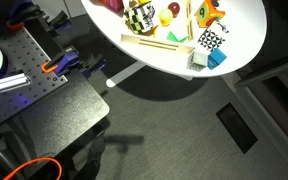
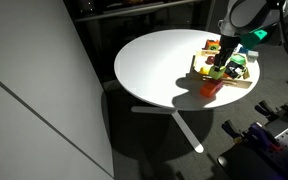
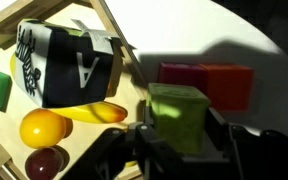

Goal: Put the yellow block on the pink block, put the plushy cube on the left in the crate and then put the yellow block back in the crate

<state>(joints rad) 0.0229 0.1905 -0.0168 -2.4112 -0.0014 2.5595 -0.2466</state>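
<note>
Gripping the yellow block point(image 3: 176, 112) between its two fingers, the gripper point(image 3: 177, 130) hangs just outside the crate point(image 3: 102, 14), which sits close to the edge of the round table point(image 2: 154, 70). The block stands square and upright, nearly cubic, so no long axis shows. Just behind it lies the pink block point(image 3: 181, 73); whether the two touch I can't quite tell. Inside the crate the plushy cube point(image 3: 69, 65) lies tilted, a letter A showing, with a yellow ball point(image 3: 42, 128) just beside it.
</note>
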